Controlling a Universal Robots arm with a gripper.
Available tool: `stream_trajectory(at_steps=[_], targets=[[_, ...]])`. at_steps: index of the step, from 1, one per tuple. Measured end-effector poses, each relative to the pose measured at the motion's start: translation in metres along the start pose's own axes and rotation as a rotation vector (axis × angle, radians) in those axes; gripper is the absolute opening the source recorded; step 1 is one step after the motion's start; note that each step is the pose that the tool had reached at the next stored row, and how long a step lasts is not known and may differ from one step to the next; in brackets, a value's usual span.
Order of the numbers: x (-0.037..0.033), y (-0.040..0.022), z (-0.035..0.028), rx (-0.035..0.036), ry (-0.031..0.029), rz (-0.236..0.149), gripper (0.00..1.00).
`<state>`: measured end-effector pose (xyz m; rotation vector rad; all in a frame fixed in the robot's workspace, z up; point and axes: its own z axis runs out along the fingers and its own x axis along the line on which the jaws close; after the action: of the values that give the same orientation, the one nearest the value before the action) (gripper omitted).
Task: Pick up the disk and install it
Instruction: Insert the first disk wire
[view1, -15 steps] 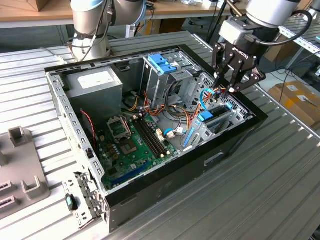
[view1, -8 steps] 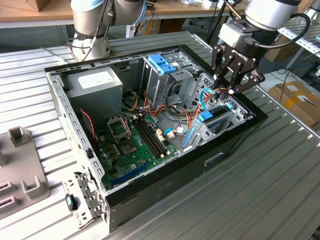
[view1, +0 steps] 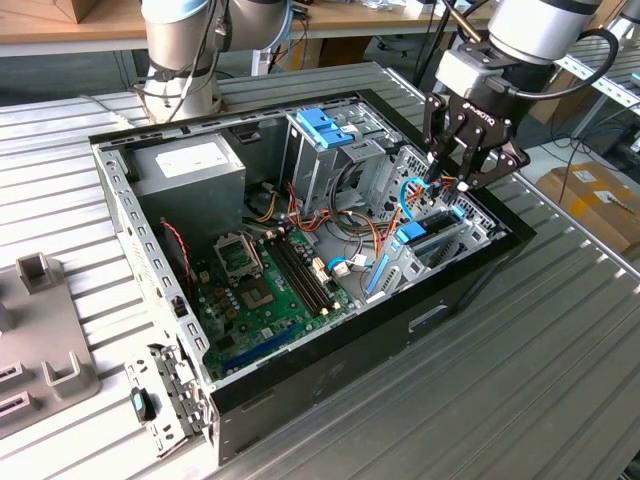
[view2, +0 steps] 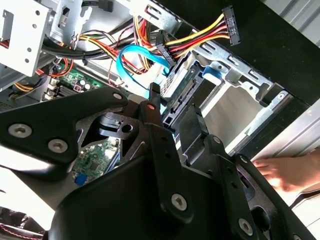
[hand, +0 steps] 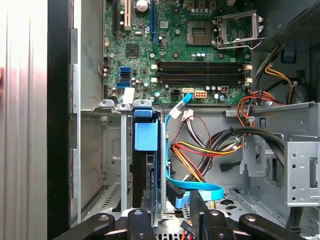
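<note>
Your claw (view1: 450, 180) hung at the exterior view's upper right, over the case (view1: 330, 385) — whether it gripped, couldn't tell. The disk (hand: 146, 137) stood on edge in the bay (hand: 123, 170) — right beneath the claw.

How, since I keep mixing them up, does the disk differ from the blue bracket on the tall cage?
The disk stands on edge, low in the drive bay; the blue bracket lies flat atop the tall metal cage. The disk sits just under the hand; the blue bracket is well clear of it. Both show blue plastic.
</note>
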<state>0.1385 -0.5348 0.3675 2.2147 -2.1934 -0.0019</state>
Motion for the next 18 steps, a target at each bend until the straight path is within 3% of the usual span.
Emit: stream_trajectory(at_steps=[18], targets=[[0.0, 0.0016, 0.0004, 0.0001, 0.0003, 0.0, 0.43]])
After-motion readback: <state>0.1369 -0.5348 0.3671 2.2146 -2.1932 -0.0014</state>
